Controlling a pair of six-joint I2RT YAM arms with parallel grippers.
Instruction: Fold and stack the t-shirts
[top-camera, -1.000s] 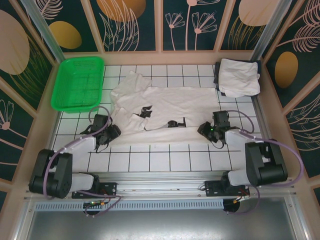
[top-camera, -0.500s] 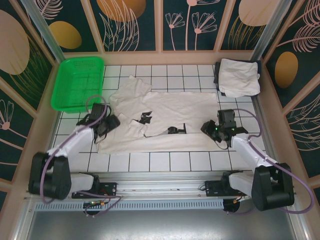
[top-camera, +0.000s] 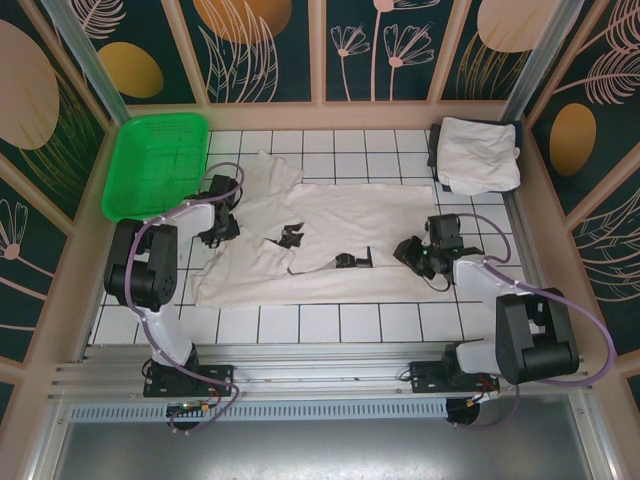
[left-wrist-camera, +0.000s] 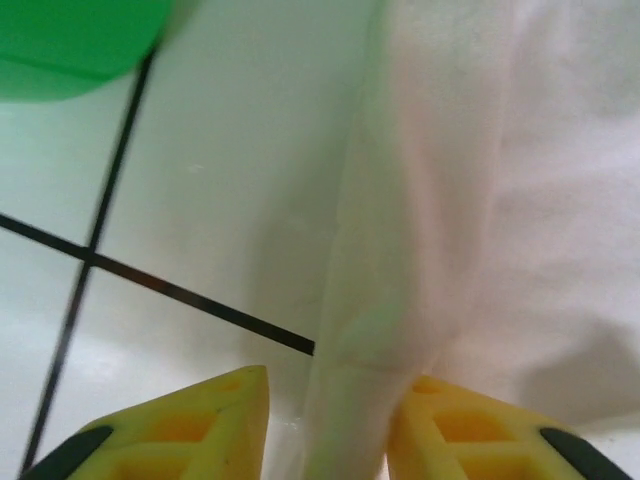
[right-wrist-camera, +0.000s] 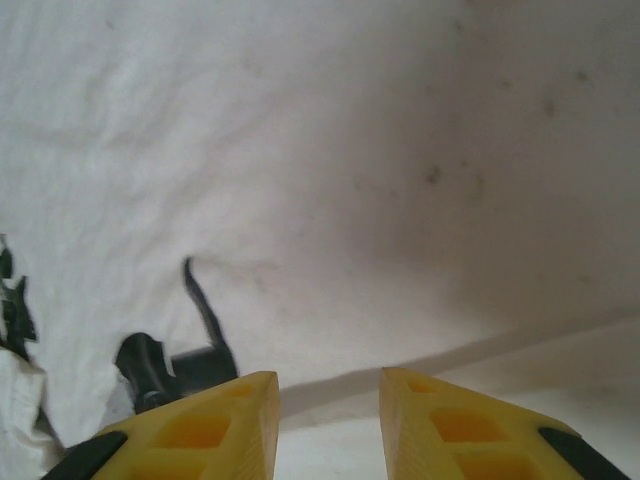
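Shirt in work: spread shirt (top-camera: 350, 212) lies flat across the middle of the table (top-camera: 300, 322). Its near left part is rumpled.
Left gripper: left gripper (left-wrist-camera: 328, 388) sits low at the spread shirt's left edge. The jaws are parted astride a raised ridge of cloth. Bare tile shows beside one pad, so no clamp is visible.
Reason, left: my reading is that it is set to take that edge for a fold.
Right gripper: right gripper (right-wrist-camera: 328, 385) sits low at the spread shirt's right edge. The jaws are a little apart, with nothing seen pinched between them.
Reason, right: probably a matching hold, so both sides lift together.
Finished pile: folded shirt (top-camera: 478, 152) lies in the far right corner, well apart from the work. I take this to be where the stack goes.
Basket: green basket (top-camera: 155, 165) stands in the far left corner, just beside the left arm's wrist.
In the way: small black bits (top-camera: 352, 260) lie on the cloth near the middle, and I cannot tell what they are. The rumple may spoil a clean crease.
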